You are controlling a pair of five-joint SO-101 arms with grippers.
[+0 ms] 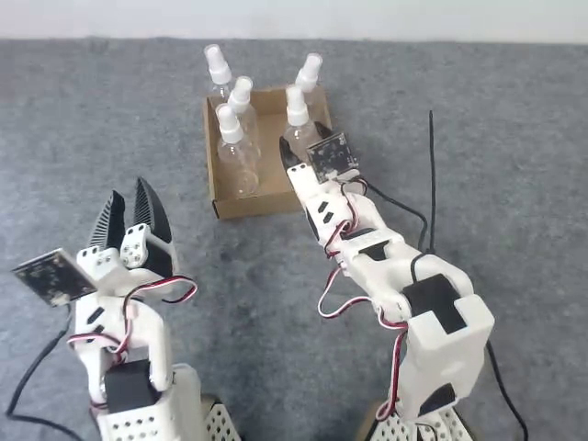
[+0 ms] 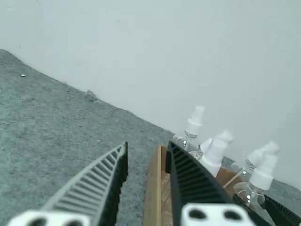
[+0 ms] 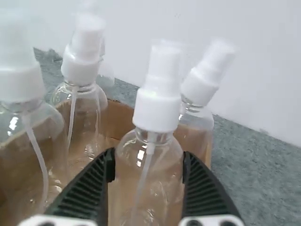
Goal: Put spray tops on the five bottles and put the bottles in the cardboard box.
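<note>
Right wrist view has the right tool (image 3: 146, 162) closed around the clear body of a bottle (image 3: 150, 136). 1 ribbed finger presses each side just below the shoulder, and the white spray top (image 3: 157, 94) stands above the grip. This bottle is upright at the right side of the cardboard box (image 1: 213, 165). 4 other bottles (image 1: 230, 129), all capped, stand close around it. 2 at the far edge may be in the box or just behind it; I cannot tell which. The left tool (image 1: 131, 207) hangs over the grey table (image 1: 478, 110) well apart from the box, part open and holding nothing.

The bottle looks empty, so it should be very light. Its thin clear plastic is likely smooth enough to slip and soft enough to dent under a hard squeeze. With the top on, it is probably top-heavy and easy to tip against its neighbours. Mid-body, where the fingers are now, seems the best hold; gripping the spray top risks twisting it loose.
</note>
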